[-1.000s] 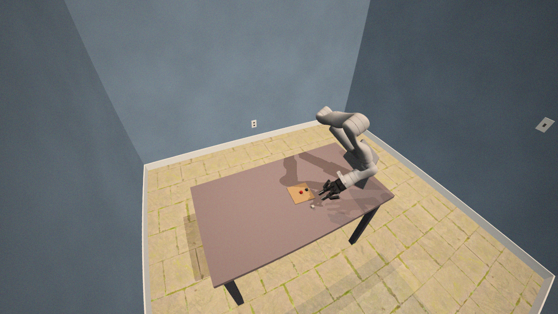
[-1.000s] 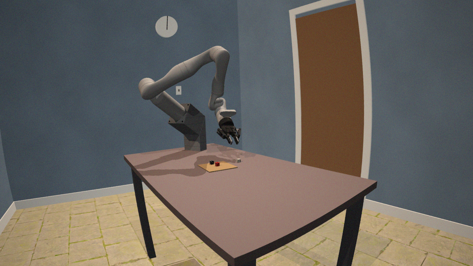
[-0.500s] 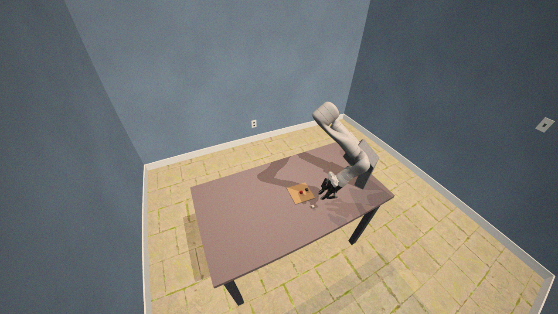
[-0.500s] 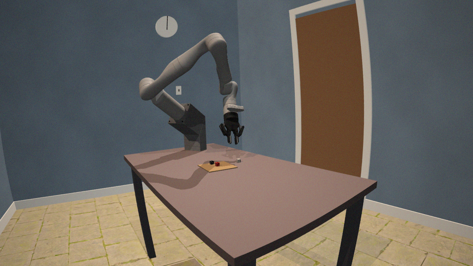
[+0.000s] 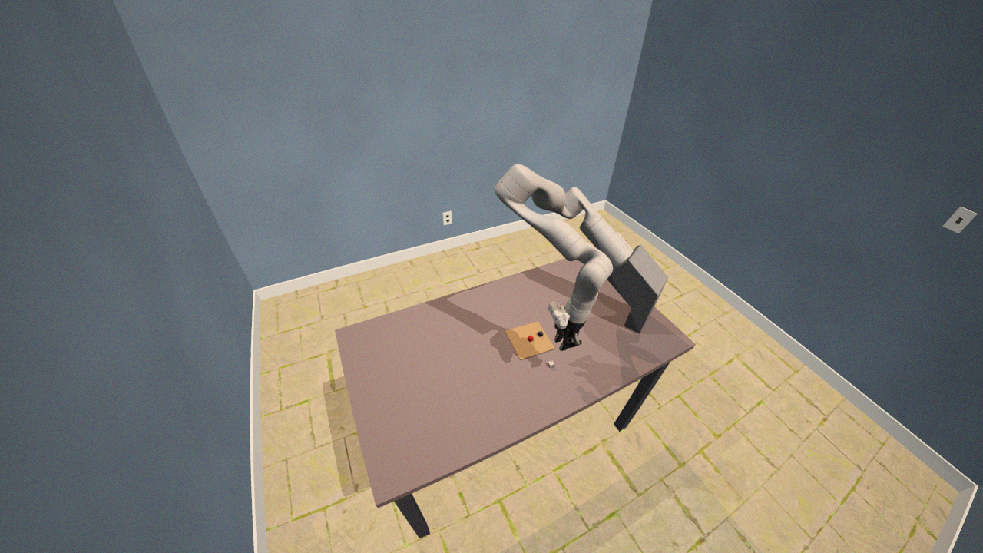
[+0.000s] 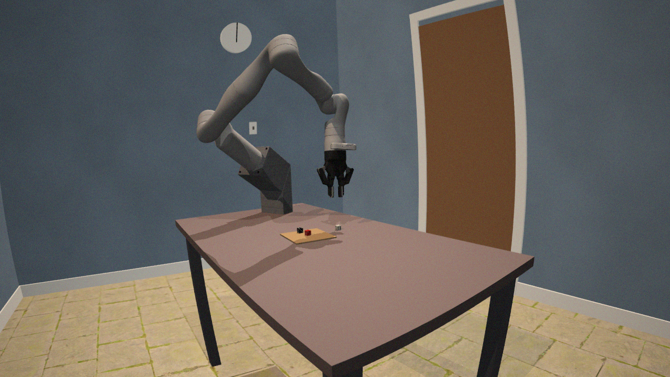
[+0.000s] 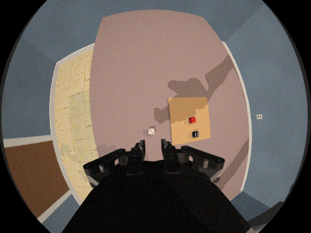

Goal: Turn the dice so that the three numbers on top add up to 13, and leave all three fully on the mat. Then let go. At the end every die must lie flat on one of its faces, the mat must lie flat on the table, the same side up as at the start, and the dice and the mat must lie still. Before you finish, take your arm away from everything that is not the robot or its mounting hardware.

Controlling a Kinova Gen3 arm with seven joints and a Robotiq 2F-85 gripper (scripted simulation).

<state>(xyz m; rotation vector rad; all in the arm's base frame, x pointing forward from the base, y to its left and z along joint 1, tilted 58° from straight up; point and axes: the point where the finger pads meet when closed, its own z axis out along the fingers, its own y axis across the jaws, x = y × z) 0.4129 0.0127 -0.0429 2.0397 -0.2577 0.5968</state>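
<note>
Top view first: I see the mat lying flat on the table, with the red die and black die on it. The white die sits off the mat on bare table, just beside its corner, so I judge that one must come onto the mat.

Exterior view: my gripper hangs well above the table, pointing down, likely positioned for a descent onto the stray die.

Wrist view: the fingers stand partly closed with a narrow gap and nothing between them. The white die shows just ahead of them, left of the mat. Pips are too small for me to read.
</note>
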